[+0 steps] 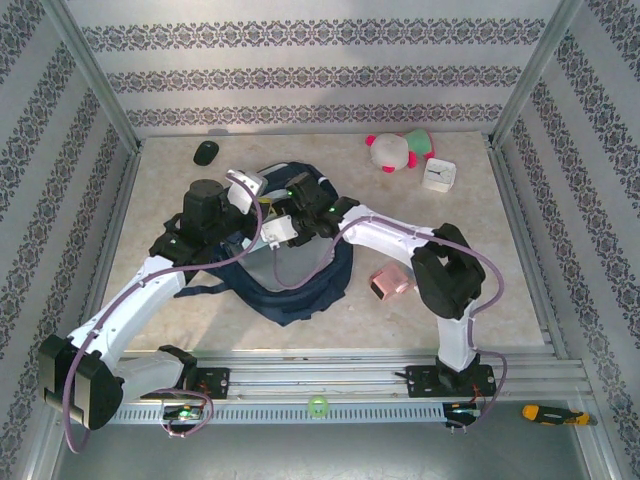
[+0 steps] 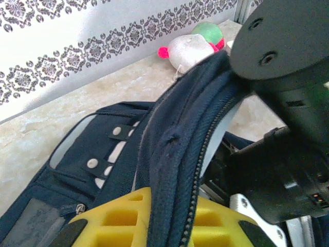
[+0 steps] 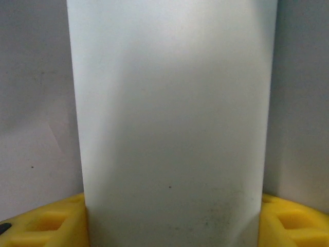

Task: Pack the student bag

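Observation:
The student bag (image 1: 300, 285), dark navy, lies in the middle of the table with its mouth held up. My left gripper (image 2: 175, 216) is shut on the bag's zippered rim (image 2: 205, 144), and the fabric runs up between its yellow fingers (image 2: 118, 216). In the top view the left gripper (image 1: 262, 205) sits at the bag's upper edge. My right gripper (image 1: 285, 232) reaches in from the right, over the opening. Its yellow fingers (image 3: 46, 224) are closed on a wide, flat white box (image 3: 172, 128). Grey lining (image 3: 31, 103) shows on both sides of the box.
A pink, white and green plush toy (image 1: 398, 150) and a square white clock (image 1: 438, 175) lie at the back right. A black mouse (image 1: 206, 152) is at the back left, and a pink object (image 1: 390, 282) lies right of the bag. Patterned walls enclose the table.

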Controlling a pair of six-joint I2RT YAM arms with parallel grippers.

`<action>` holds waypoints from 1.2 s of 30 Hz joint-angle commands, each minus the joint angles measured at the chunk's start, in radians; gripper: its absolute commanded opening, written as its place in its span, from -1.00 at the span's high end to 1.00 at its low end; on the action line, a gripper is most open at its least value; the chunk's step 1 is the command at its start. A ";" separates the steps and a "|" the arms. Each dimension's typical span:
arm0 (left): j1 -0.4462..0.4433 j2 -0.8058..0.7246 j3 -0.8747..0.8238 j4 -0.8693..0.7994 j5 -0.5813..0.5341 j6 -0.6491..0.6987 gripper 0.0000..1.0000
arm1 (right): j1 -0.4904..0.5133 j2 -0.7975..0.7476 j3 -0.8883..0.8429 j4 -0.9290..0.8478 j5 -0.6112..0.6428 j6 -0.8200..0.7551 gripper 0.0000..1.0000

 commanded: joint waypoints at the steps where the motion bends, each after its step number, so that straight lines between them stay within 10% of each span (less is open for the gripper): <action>1: -0.001 -0.062 0.078 0.124 0.076 -0.030 0.83 | 0.005 0.045 0.067 0.020 -0.019 0.009 0.08; 7: -0.002 -0.068 0.073 0.126 0.049 -0.021 0.81 | 0.003 0.082 0.065 0.087 0.046 0.059 -0.35; 21: 0.005 -0.087 0.056 0.125 -0.037 0.005 0.82 | 0.015 -0.136 -0.217 0.228 0.060 0.359 -0.48; 36: 0.006 -0.086 0.052 0.131 -0.080 -0.055 0.83 | 0.123 -0.351 -0.449 0.334 0.151 2.352 -0.02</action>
